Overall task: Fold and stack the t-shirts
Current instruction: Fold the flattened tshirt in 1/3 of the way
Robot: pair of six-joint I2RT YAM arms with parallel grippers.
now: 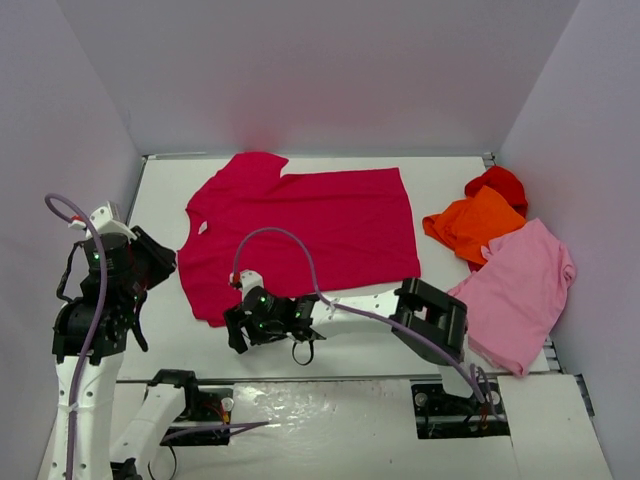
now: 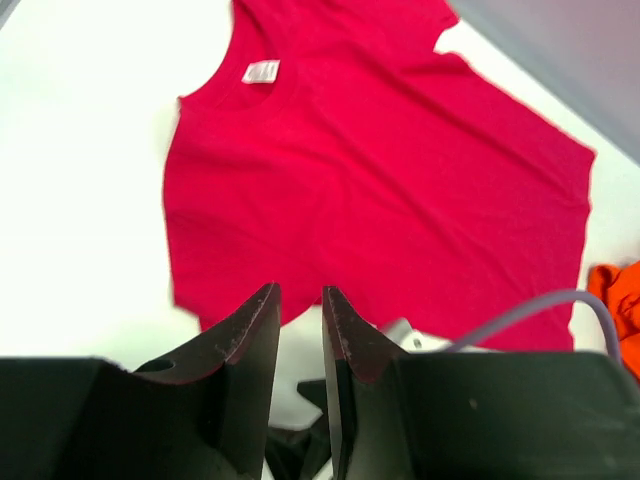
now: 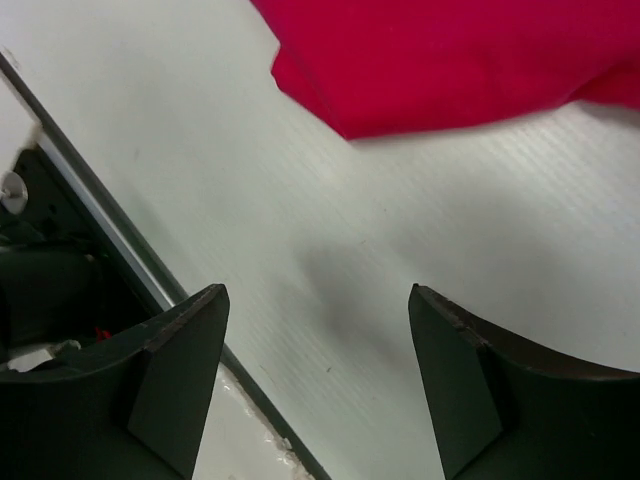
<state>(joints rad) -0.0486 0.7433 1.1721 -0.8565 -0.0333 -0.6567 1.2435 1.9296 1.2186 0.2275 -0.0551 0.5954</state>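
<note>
From overhead, the red shirt (image 1: 500, 182) at upper right is mostly buried under the orange shirt (image 1: 474, 222). Where that meets the pink shirt (image 1: 520, 285), I can't tell which lies on top. The right arm (image 1: 365, 305) covers part of the near side edge of the crimson shirt (image 1: 320, 225). The left wrist view cuts the crimson shirt at its top edge and the orange shirt at its right edge. The right wrist view shows only a crimson corner, cut off at the top. The neck label (image 2: 261, 72) is too small to read.

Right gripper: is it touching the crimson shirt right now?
Apart. The right wrist view shows the right gripper open over bare table, the crimson shirt lying clear beyond its fingertips.
</note>
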